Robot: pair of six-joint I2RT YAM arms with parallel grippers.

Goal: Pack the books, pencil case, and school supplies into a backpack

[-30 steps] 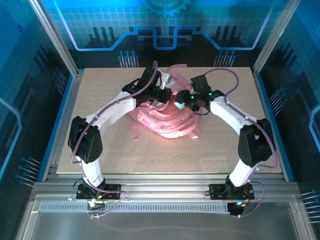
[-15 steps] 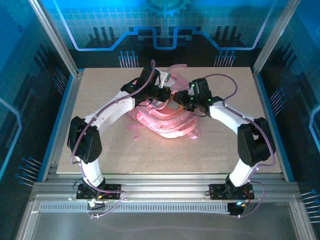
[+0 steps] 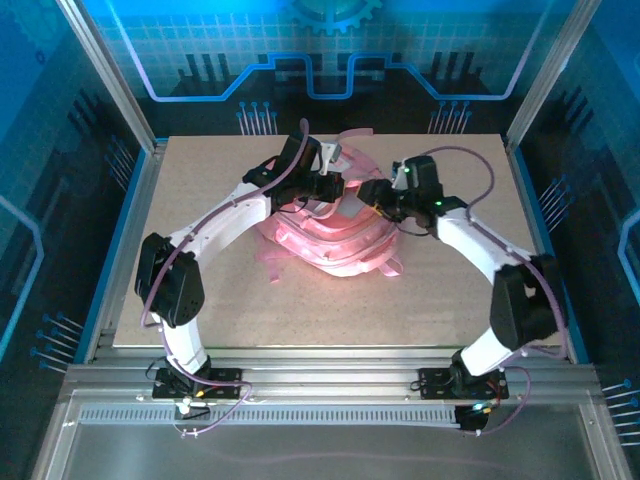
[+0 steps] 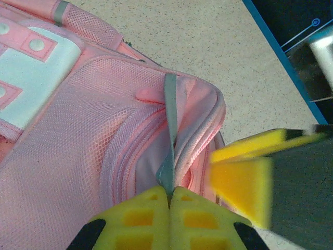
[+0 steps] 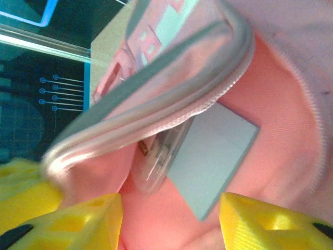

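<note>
The pink backpack (image 3: 330,235) lies mid-table. My left gripper (image 3: 335,185) (image 4: 169,195) is shut on a grey strap (image 4: 170,109) at the backpack's (image 4: 67,156) top edge and holds the opening up. My right gripper (image 3: 372,192) (image 5: 171,219) is open at the mouth of the backpack (image 5: 270,104), with nothing between its fingers. Inside the pocket lie a light-blue square pad (image 5: 213,161) and a small grey translucent item (image 5: 161,156). One right fingertip (image 4: 242,190) appears beside the strap in the left wrist view. The books and pencil case are hidden.
Loose pink straps (image 3: 275,265) trail from the backpack toward the front. Bare tabletop (image 3: 330,310) surrounds it. A blue rim borders the table on the left and right, and a metal frame along the front.
My right arm has drawn back a little to the right, its elbow swinging outward. The left arm and the backpack have stayed put.
</note>
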